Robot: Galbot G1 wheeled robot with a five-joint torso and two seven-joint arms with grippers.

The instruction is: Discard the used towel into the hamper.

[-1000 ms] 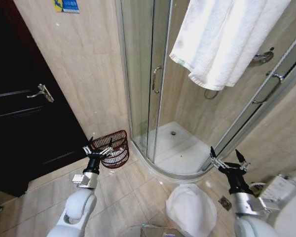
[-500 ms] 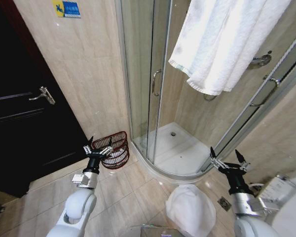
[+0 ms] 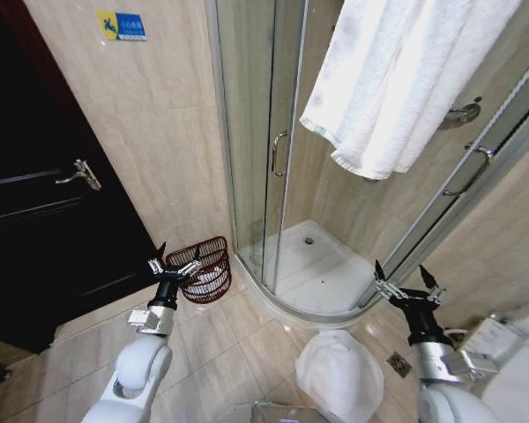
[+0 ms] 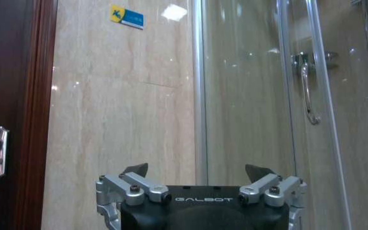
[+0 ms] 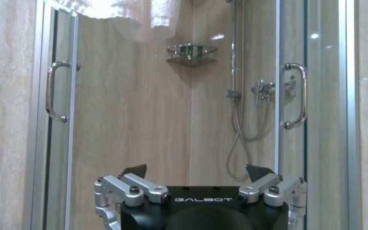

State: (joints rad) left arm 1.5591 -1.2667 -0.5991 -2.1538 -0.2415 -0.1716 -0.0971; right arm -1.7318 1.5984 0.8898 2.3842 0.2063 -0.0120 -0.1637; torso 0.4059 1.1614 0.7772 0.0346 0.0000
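A large white towel [image 3: 397,79] hangs over the top of the glass shower enclosure, high on the right; its lower edge also shows in the right wrist view as the towel [image 5: 126,7]. The hamper [image 3: 203,269], a reddish-brown wire basket, stands on the floor between the dark door and the shower, with something pale inside. My left gripper [image 3: 175,261] is held up open just in front of the hamper, holding nothing. My right gripper [image 3: 401,278] is open and empty near the shower's right corner. Both show open in their wrist views: left gripper [image 4: 197,170], right gripper [image 5: 197,168].
The curved glass shower doors [image 3: 278,159] with metal handles face me, and a raised white shower tray [image 3: 322,273] lies behind them. A dark door [image 3: 44,220] is on the left. A white rounded object [image 3: 339,374] sits on the tiled floor close in front, beside a floor drain [image 3: 400,363].
The higher things in the head picture have slid downward, so the camera has risen a little. Both arms keep their raised, open pose, and the towel and hamper stay in place.
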